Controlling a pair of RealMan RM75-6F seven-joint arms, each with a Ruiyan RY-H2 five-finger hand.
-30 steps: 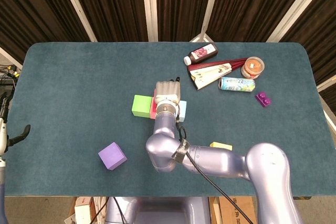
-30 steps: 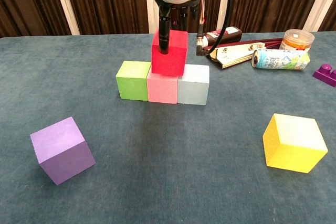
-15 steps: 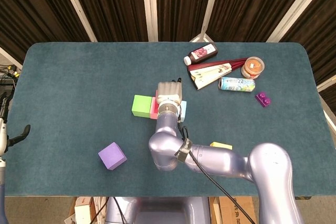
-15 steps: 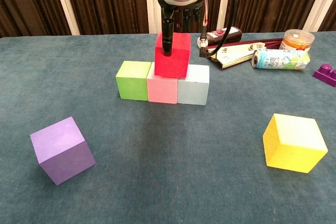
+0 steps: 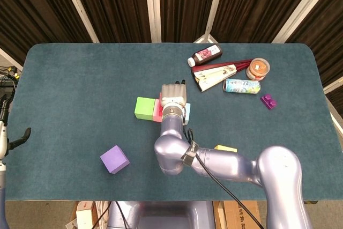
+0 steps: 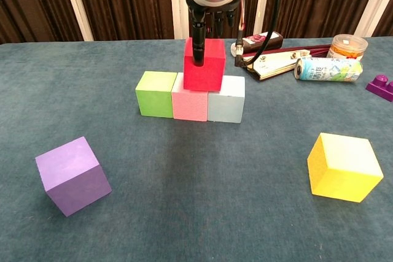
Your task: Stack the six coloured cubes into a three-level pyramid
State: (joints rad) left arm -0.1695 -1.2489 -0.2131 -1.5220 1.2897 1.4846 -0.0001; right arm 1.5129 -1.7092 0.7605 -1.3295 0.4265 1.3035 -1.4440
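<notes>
Right hand (image 6: 209,16) gripping red cube (image 6: 204,65): centre over pink cube (image 6: 190,104) and pale blue cube (image 6: 226,104) seam, then release.

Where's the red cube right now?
In the chest view the red cube sits centre-table, held by the right robot hand, on the seam between the pink cube and the pale blue cube.
</notes>
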